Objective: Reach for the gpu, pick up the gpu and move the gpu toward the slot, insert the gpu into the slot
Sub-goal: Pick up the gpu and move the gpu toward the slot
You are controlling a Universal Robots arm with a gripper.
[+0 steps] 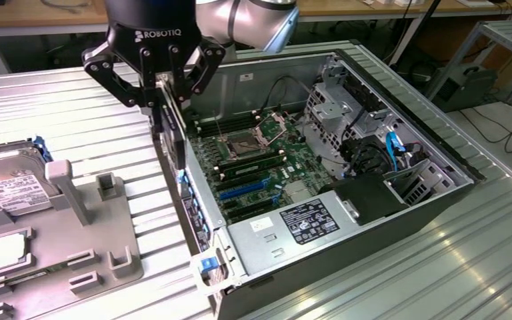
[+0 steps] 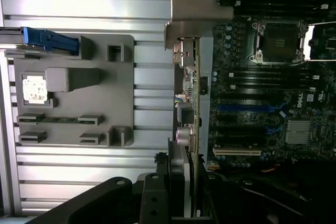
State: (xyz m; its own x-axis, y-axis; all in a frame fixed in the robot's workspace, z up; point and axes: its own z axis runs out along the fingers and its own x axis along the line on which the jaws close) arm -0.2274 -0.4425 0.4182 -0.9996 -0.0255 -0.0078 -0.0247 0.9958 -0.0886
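GPU hangs in the air, standing on its thin edge, just over the side wall of the open computer case. It sits between the grey holder on the tabletop and the green motherboard inside the case. It is not in a slot yet. The blue slots lie lower down on the board, near it but apart from it.

The tool is clamped on the GPU, with one finger on each flat side, close to the top edge. In the wrist view, the card runs away from the tool as a thin line, and its silver bracket is at the far end.

I think the card is light and stiff, so it should not bend or droop. It looks easy to hurt, though, with lots of tiny parts on it. The flat sides near the top edge seem the best place to hold it. Because it is long and thin, it could tip a little in the grip.

A hard drive and a small square chip rest in the grey holder.
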